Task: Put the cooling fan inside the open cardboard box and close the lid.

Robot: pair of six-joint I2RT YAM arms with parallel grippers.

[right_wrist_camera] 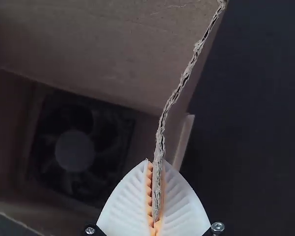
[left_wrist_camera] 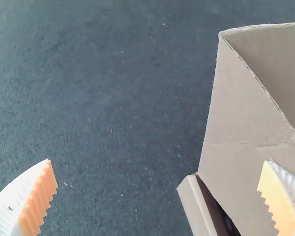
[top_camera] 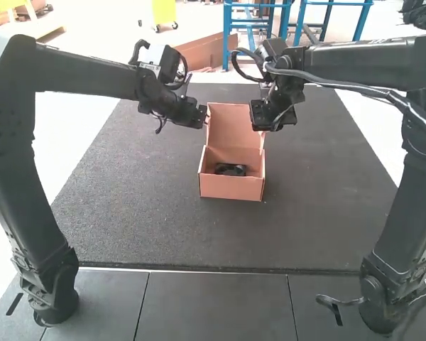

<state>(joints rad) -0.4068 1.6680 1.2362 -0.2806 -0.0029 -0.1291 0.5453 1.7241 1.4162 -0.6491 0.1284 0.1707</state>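
Trainee: Desk (top_camera: 213,305) and mat (top_camera: 106,185) first, then. Where does the job stand?

Operator: On the mat, mid-frame in the high view, sits the cardboard box (top_camera: 231,183), with its lid (top_camera: 234,128) upright behind the opening. Flat on the box floor lies the cooling fan (top_camera: 232,169), so by my reading only the closing is left.

Trainee: And the tools?

Operator: Just right of centre in the upper half, the right tool (top_camera: 266,121) is pinched tight on the lid's right-hand edge. Its wrist view shows the ragged cardboard clamped between the pads (right_wrist_camera: 148,196). At the lid's left edge the left tool (top_camera: 201,117) gapes wide and holds nothing. One finger (left_wrist_camera: 34,199) hangs over the mat, the other in front of the cardboard.

Trainee: How would you fold it well?

Operator: I'd swing the lid forward about its hinge crease, in an arc rather than a straight push down, so the box doesn't skid and the pinched edge doesn't tear. The left tool could steady its side so the lid lands square. The side flaps should tuck inside the walls, not catch on them. Let go only once the lid lies flat.

Trainee: Any labels to read?

Operator: None I can make out. The box is plain brown, and the fan hub is a bare round disc with no legible print.
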